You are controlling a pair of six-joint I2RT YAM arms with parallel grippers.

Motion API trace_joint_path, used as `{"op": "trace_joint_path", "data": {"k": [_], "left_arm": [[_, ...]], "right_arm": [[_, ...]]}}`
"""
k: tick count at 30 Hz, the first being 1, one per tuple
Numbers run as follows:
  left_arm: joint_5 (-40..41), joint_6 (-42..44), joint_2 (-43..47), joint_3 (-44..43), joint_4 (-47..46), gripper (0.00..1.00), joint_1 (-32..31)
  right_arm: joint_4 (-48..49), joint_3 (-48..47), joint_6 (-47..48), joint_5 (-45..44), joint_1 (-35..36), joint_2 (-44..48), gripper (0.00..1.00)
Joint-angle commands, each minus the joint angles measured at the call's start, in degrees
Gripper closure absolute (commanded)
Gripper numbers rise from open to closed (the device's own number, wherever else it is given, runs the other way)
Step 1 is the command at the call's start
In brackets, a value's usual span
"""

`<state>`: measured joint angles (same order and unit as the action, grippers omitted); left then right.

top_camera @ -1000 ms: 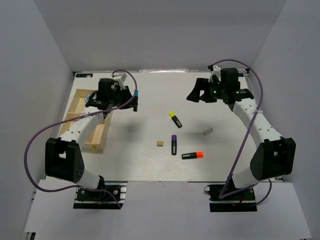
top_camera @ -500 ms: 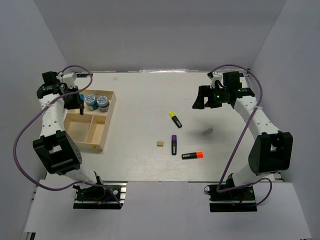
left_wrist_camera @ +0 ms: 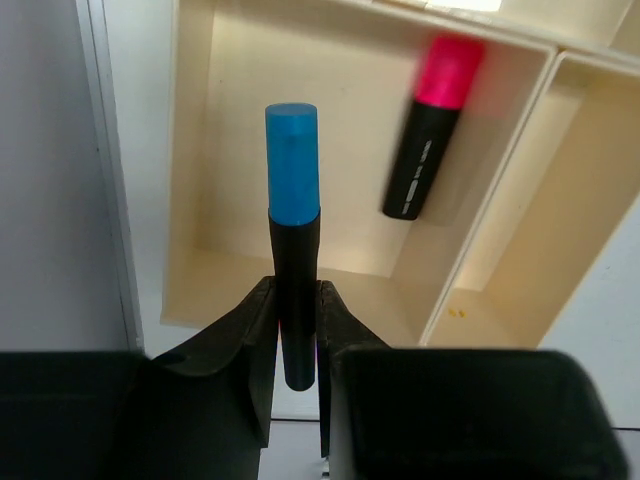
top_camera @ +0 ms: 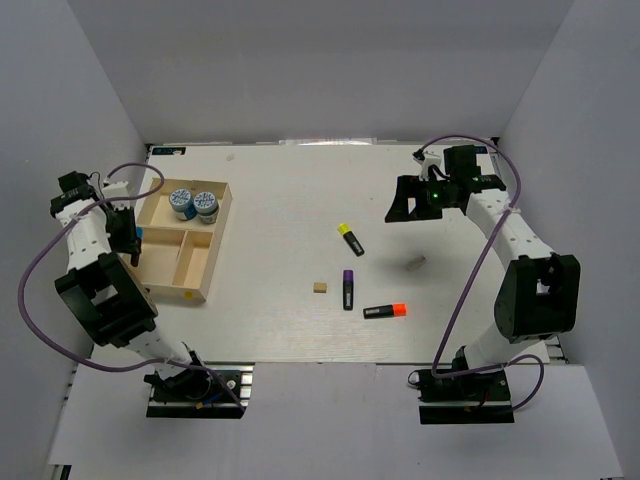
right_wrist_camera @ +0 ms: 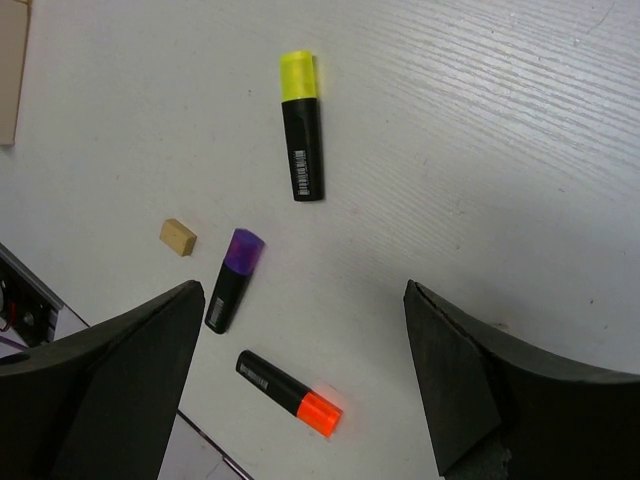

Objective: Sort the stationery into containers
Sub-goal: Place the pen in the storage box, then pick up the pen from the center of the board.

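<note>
The left gripper (left_wrist_camera: 297,310) has been swung leftward to the tray (left_wrist_camera: 183,200) and its left edge; the blue-capped highlighter (left_wrist_camera: 293,200) is clamped between its fingers. The right gripper (right_wrist_camera: 303,295) is held wide open, empty.

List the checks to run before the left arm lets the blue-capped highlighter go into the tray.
1. Grip: left gripper is shut on the black body of the blue highlighter: ok.
2. Target: its blue cap sits over a compartment of the tray: ok.
3. Sorting: that compartment already holds a pink highlighter, so like goes with like: ok.
4. Room: bare floor shows beside the pink highlighter: ok.
5. Drop height above the compartment floor: cannot tell.
6. Other arm: right gripper is open and far from the tray, above the yellow highlighter, purple highlighter and orange highlighter: ok.
</note>
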<state>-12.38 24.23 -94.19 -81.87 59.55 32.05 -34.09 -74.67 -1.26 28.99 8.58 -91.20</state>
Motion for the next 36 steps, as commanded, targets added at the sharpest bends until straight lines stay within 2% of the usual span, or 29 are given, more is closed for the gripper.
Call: {"op": "trace_joint_path", "data": {"k": [1, 4, 14, 17, 18, 22, 25, 29, 30, 31, 34, 36], "left_arm": [[1.22, 3.37, 0.85, 1.88, -0.92, 0.96, 1.43], [1.13, 3.20, 0.07, 3.64, -2.94, 0.93, 1.96], [-0.98, 1.79, -4.15, 5.58, -7.08, 0.59, 1.96], [-2.82, 1.79, -3.46, 5.84, -7.60, 0.50, 1.96], [-3.08, 1.70, -3.11, 5.93, -7.95, 0.47, 1.35], [-5.97, 0.47, -1.17, 5.05, -8.66, 0.45, 0.73], [-8.79, -1.02, 0.50, 2.08, -7.96, 0.43, 0.73], [-17.74, -2.69, 7.07, 1.70, -10.49, 0.39, 0.73], [-19.07, -3.04, 8.48, 1.97, -11.20, 0.35, 0.73], [-20.21, -3.74, 9.72, 2.58, -11.99, 0.26, 0.12], [-24.52, -5.24, 13.40, 3.46, -14.54, 0.17, 0.11], [-26.02, -6.03, 14.65, 3.73, -15.43, 0.16, -1.02]], "right_arm": [[-0.10, -1.17, 0.20, 1.94, -0.49, -0.65, 0.14], [-0.54, -1.96, 0.29, 1.86, -0.58, -1.52, 0.14], [-1.07, -0.83, 3.10, -1.30, -0.49, -1.88, 0.18], [-0.46, 0.58, 3.89, -4.73, -0.23, -1.53, 0.24], [-0.19, 0.76, 4.24, -5.08, -0.06, -1.79, 0.28], [1.73, 0.93, 5.21, -6.75, 2.05, -3.72, 0.39], [3.93, 0.76, 6.09, -10.44, 6.43, -5.21, 0.39], [5.95, -0.64, 5.92, -15.36, 12.94, -9.16, 0.33], [6.22, -1.08, 5.65, -16.33, 13.30, -10.04, 0.32], [6.31, -1.52, 5.48, -17.12, 14.70, -11.88, 0.32], [7.10, -3.19, 4.34, -21.34, 18.04, -15.22, 0.29], [7.89, -4.33, 3.63, -24.06, 18.84, -16.81, 0.28]]}}
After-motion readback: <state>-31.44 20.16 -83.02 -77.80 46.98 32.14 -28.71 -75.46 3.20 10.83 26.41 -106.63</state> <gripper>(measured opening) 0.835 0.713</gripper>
